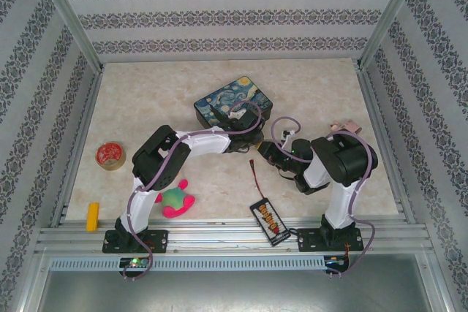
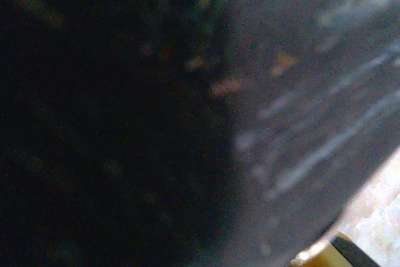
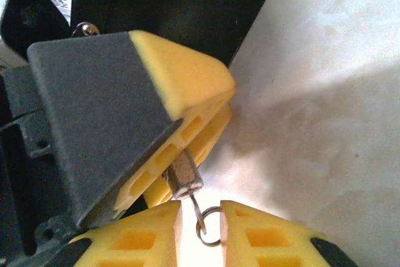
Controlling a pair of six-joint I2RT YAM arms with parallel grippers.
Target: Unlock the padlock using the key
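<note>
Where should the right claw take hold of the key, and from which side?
Probably take the key by its thin end, where it juts from the padlock between the yellow fingers of the left claw. Come from the ring end, where the open right claw straddles the wire ring. The thin end is solid, while the dangling ring would likely swivel.

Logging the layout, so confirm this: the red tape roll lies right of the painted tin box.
Wrong side. The top external view shows the red tape roll lying left of the painted tin box.
</note>
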